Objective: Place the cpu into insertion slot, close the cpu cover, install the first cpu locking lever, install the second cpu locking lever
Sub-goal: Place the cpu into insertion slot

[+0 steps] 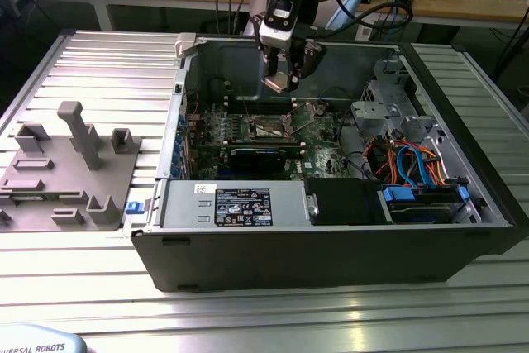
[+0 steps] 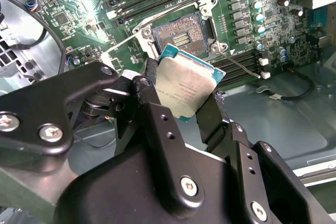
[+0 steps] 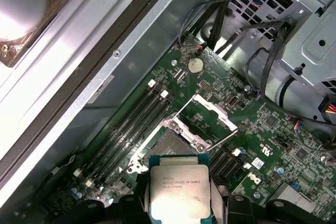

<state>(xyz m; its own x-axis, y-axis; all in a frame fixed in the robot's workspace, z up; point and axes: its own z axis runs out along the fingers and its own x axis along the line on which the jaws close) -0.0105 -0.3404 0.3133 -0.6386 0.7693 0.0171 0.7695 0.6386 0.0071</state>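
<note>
My gripper (image 1: 281,72) hangs over the open computer case, shut on the cpu (image 1: 277,83). In both wrist views the cpu (image 2: 184,82) (image 3: 178,188) is a silvery square chip with a teal edge, clamped by its sides between the black fingers (image 2: 210,116). It is held above the motherboard, a short way off the bare insertion slot (image 2: 178,35) (image 3: 167,149) and apart from it. The cpu cover (image 3: 207,113), a silver frame, stands swung up at the slot's far side. Two thin wire locking levers (image 3: 224,138) (image 2: 239,65) stick out unlatched beside the slot.
Memory slots (image 3: 131,124) run alongside the socket. A long black card (image 1: 260,156) lies across the board, with the power supply (image 1: 235,204) at the case front. A drive cage and coloured cables (image 1: 413,167) fill the exterior view's right. A grey fixture plate (image 1: 66,175) sits outside the case.
</note>
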